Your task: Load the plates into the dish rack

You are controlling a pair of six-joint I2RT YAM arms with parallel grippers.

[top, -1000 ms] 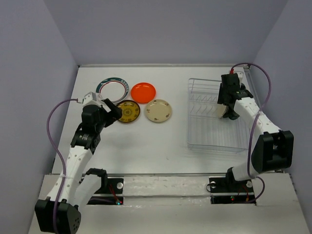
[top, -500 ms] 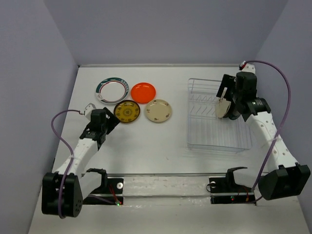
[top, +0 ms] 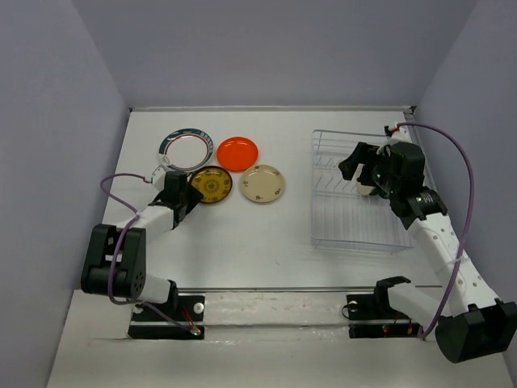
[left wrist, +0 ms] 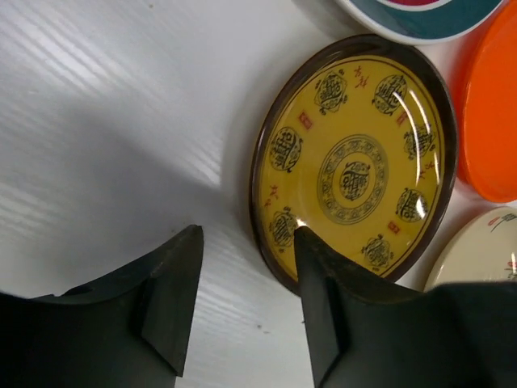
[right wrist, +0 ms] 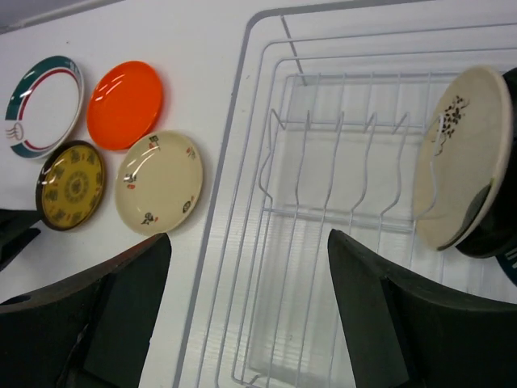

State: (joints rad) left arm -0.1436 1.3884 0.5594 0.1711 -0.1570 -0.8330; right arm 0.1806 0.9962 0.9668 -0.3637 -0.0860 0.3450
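The brown plate [top: 212,185] with the yellow pattern lies flat on the table [top: 242,242], left of centre. The orange plate [top: 237,152] is just beyond it and the flat cream plate [top: 262,183] is just to its right.

What matters for your next move is that this plate sits immediately right of the left gripper [top: 184,202], a touch farther back. In the left wrist view its near-left rim lies in line with the gap of the left gripper [left wrist: 246,303]. The fingers are spread: one is over bare table, the other is at the rim. You cannot tell from here whether that finger touches the plate. Being round, the plate has no long axis to line up on, so only the rim edge counts.

Your left arm is clearly the nearer one. The right gripper [right wrist: 246,315] is well apart, fingers wide and holding nothing. It hangs over the dish rack [top: 313,194] on the right, where a racked cream plate [right wrist: 460,158] stands on edge just right of the middle.
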